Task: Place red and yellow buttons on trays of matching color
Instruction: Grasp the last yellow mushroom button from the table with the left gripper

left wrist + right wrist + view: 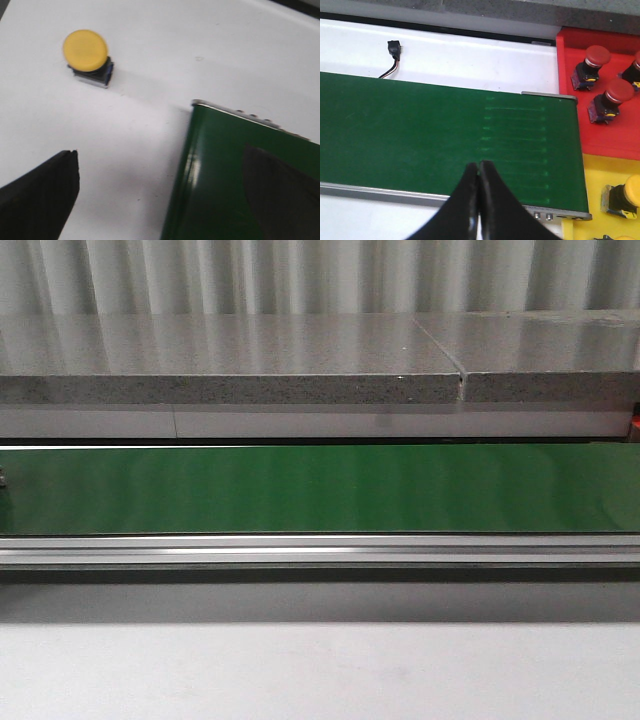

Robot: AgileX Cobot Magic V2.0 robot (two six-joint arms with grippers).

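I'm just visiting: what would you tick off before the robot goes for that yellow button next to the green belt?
1. Yellow button located: ok, it sits alone on the white table, off the green belt.
2. Left tool ready: ok, fingers spread wide, nothing between them.
3. Right tool out of the way: ok, shut and empty over the belt.
4. Belt clear: no, a bit of something shows on it at the left edge of the front view.
5. Yellow tray has room: cannot tell, only a corner shows.
6. Red tray correctly sorted: ok, the buttons seen on it are red.
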